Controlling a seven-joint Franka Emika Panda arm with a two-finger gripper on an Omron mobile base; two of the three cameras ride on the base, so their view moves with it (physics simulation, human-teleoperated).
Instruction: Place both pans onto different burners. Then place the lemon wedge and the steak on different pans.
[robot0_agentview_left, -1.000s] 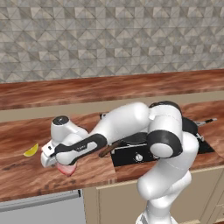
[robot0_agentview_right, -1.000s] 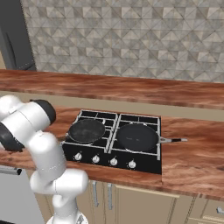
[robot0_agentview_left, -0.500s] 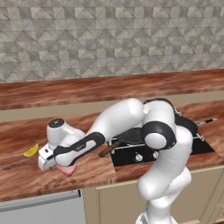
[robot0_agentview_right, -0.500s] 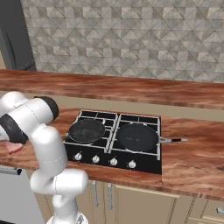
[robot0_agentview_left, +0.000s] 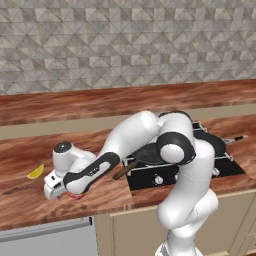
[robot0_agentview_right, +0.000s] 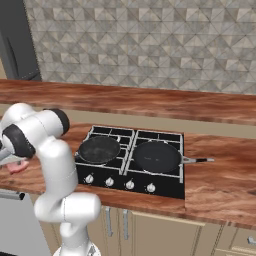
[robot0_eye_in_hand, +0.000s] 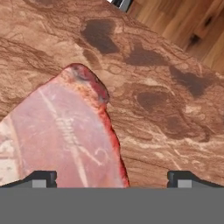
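Steak (robot0_eye_in_hand: 65, 135) lies flat on the brown bench (robot0_eye_in_hand: 166, 100) right under our end effector (robot0_eye_in_hand: 111, 178), whose two tips stand wide apart: the left tip is over the meat, the right tip over bare bench beside the steak's red edge. Nothing is held between them. In the left base view we see the end effector (robot0_agentview_left: 56, 189) low at the front of the bench, left of the cooktop (robot0_agentview_left: 220, 165), with a sliver of steak (robot0_agentview_left: 75, 196) showing beneath it. The lemon wedge (robot0_agentview_left: 35, 173) sits just behind and left of the steak, apart from it. In the right base view the steak (robot0_agentview_right: 17, 166) shows well left of the cooktop (robot0_agentview_right: 165, 184). Farther off, both pans rest on the cooktop's front burners: the left pan (robot0_agentview_right: 99, 149) on the left burner, the right pan (robot0_agentview_right: 156, 156) on the right burner, its thin handle (robot0_agentview_right: 199, 160) pointing right, away from the steak.
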